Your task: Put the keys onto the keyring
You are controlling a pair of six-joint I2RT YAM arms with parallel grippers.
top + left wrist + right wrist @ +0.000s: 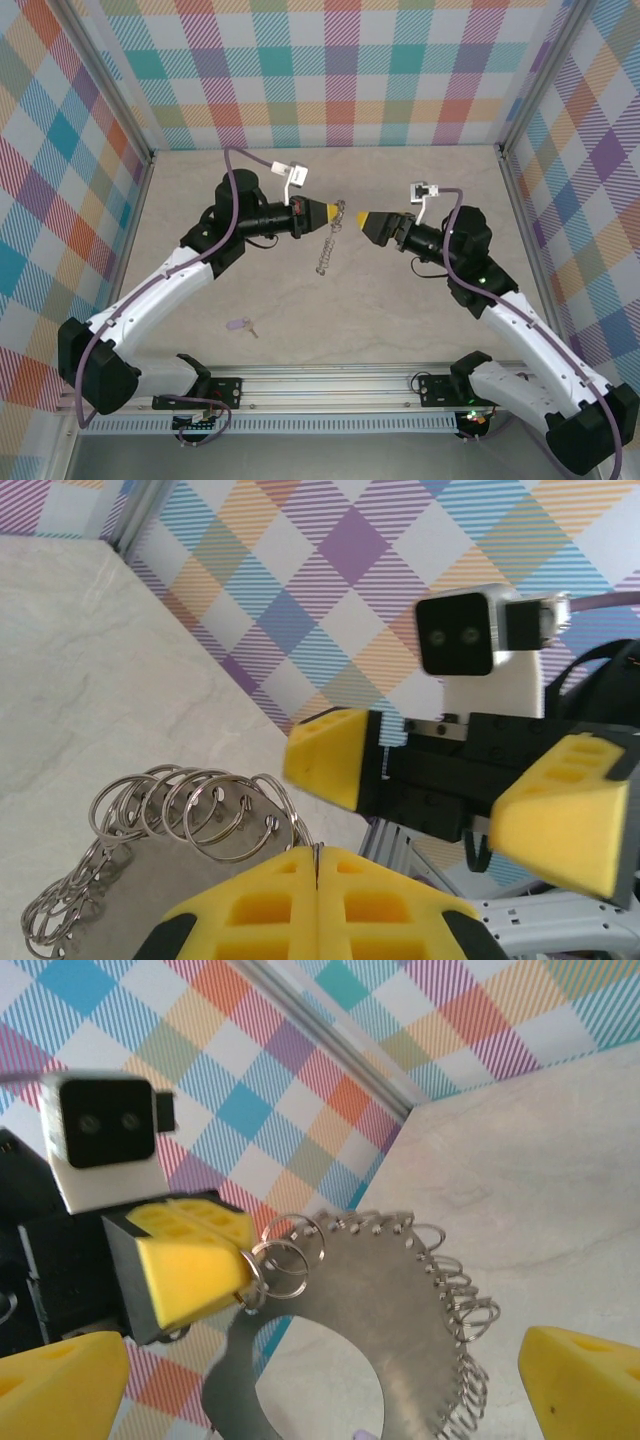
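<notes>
The keyring (327,246), a flat grey metal crescent with small split rings along its outer edge, hangs above the table's middle. My left gripper (332,212) is shut on its upper end. In the left wrist view the yellow pads (270,910) pinch one of the small split rings (190,815). My right gripper (364,221) faces it from the right. Its fingers (585,1385) stand wide open on either side of the keyring (400,1300) without touching it. The lilac-headed key (239,325) lies on the table near the front left.
Checked walls enclose the table on three sides. The aluminium rail (330,385) with both arm bases runs along the near edge. The beige tabletop (400,320) spreads below the two raised grippers.
</notes>
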